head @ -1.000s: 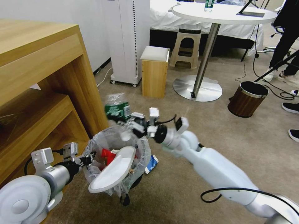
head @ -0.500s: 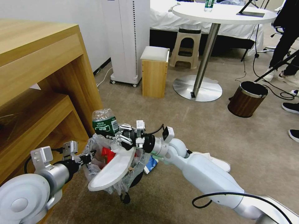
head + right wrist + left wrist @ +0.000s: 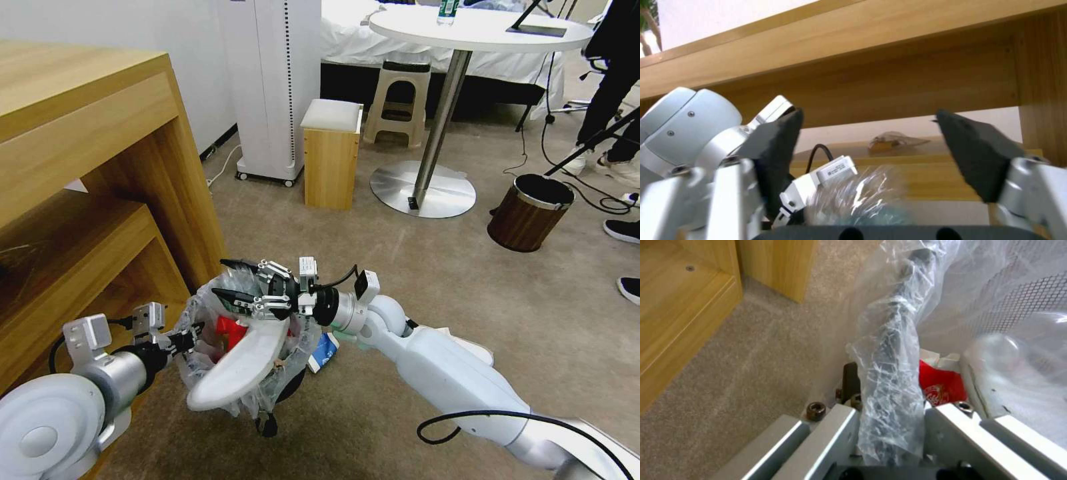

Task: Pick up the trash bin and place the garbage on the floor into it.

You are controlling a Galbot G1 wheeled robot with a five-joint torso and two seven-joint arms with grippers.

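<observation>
Right gripper (image 3: 230,283) over the trash bin (image 3: 293,383), jaws apart and empty.
Left gripper (image 3: 193,339) has its jaws clamped on the bin's bagged rim, holding it tilted above the floor (image 3: 413,267) beside the wooden shelf unit (image 3: 100,167). A white slipper (image 3: 237,363) sticks out of the bin, red wrappers (image 3: 230,330) beneath it; a blue-and-white carton (image 3: 325,351) lies just beside.

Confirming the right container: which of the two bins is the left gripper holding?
The trash bin with the crinkly plastic liner, clamped at its rim by the left gripper. The wood-grain bin stands apart, untouched.
</observation>
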